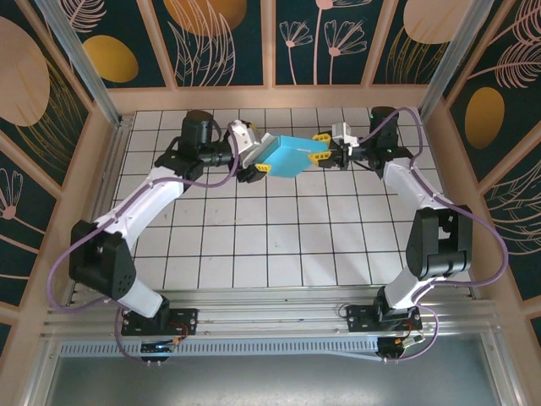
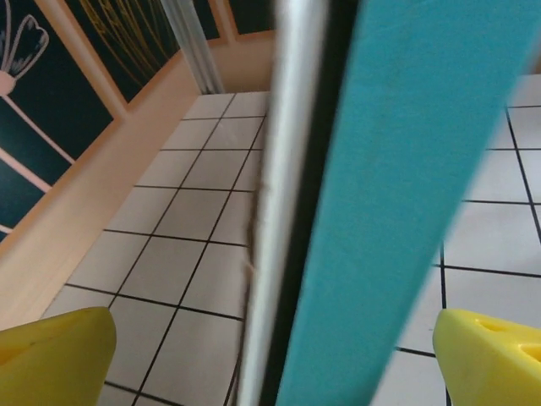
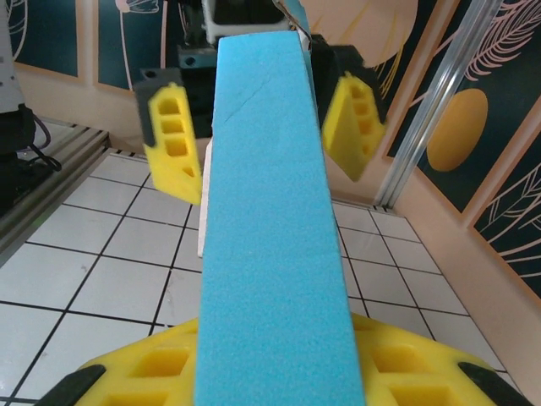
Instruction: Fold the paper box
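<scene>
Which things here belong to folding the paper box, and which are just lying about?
Part of the job: paper box, held in the air; right hand, gripping its end; left hand, open around its other end.
Just there: tiled table; patterned walls; aluminium rails.

Bright, even light on the bench [image 1: 254, 245], faint shadows; the box [image 2: 406, 203] blurs close-up in the left wrist view.

White tiled table [image 1: 254, 245] (thin dark grid lines) inside wooden walls [image 1: 270, 97].
</scene>
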You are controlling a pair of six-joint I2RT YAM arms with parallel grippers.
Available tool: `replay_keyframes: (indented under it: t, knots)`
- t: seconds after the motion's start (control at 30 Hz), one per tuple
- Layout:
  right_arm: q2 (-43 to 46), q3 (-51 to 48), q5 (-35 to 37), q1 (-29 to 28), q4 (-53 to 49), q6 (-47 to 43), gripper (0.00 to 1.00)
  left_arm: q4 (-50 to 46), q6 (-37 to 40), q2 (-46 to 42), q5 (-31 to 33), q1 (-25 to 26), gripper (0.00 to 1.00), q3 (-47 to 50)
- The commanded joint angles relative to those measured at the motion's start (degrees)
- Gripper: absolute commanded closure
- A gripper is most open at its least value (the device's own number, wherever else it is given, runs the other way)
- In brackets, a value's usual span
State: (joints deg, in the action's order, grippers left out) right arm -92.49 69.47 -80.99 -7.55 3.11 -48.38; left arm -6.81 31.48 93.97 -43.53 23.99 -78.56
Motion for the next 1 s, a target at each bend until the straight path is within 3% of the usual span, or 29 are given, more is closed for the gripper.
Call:
replay_keyframes:
  t: [0.0,0.03,0.07,0.2,0.27,0.5,0.53,0.6,0.63,0.73,0.83,0.97]
  knots:
    - [2.7,-1.8,-2.4,0.0,8.3,5.8,0.75,-3.4,0.7,2.4,-6.7,-0.2,0.15,-3.4]
    - [2.8,-2.3,-2.5,-0.1,10.2,7.3,0.75,-3.6,0.6,2.7,-7.1,-0.2,0.26,-3.6]
    - [2.8,-2.6,-2.6,0.0,11.8,8.5,0.75,-3.7,0.6,2.8,-7.2,-0.2,0.31,-3.5]
    - [2.5,-4.3,-2.8,0.1,18.8,13.9,0.76,-3.8,0.7,2.1,-6.7,-0.2,0.44,-1.7]
    - [2.2,-5.0,-2.9,0.2,22.1,16.5,0.76,-4.2,0.8,1.8,-6.2,-0.2,0.56,-1.2]
    - [1.5,-8.2,-2.2,0.2,32.3,23.6,0.69,-10.1,1.6,2.4,-4.6,-0.2,0.70,-4.1]
    - [1.6,-8.7,-1.9,0.3,33.4,24.3,0.63,-10.8,1.6,2.3,-4.1,-0.2,0.71,-4.3]
    - [2.2,-10.0,0.4,0.3,35.7,26.4,0.37,-11.9,1.9,1.9,-2.3,-0.2,0.71,-4.5]
    - [2.7,-10.6,1.5,0.3,35.8,26.8,0.30,-12.7,2.2,1.7,-1.0,-0.2,0.71,-4.8]
    - [4.2,-9.8,7.9,0.4,28.6,26.0,0.17,-16.1,3.4,1.0,5.8,-0.2,0.73,-5.9]
    - [4.4,-4.4,15.3,0.3,11.7,21.3,0.13,-20.9,4.8,1.4,13.6,-0.2,0.76,-8.1]
    - [4.9,0.3,24.7,0.4,2.8,30.4,0.09,-28.7,6.6,3.7,23.2,0.5,0.75,-12.9]
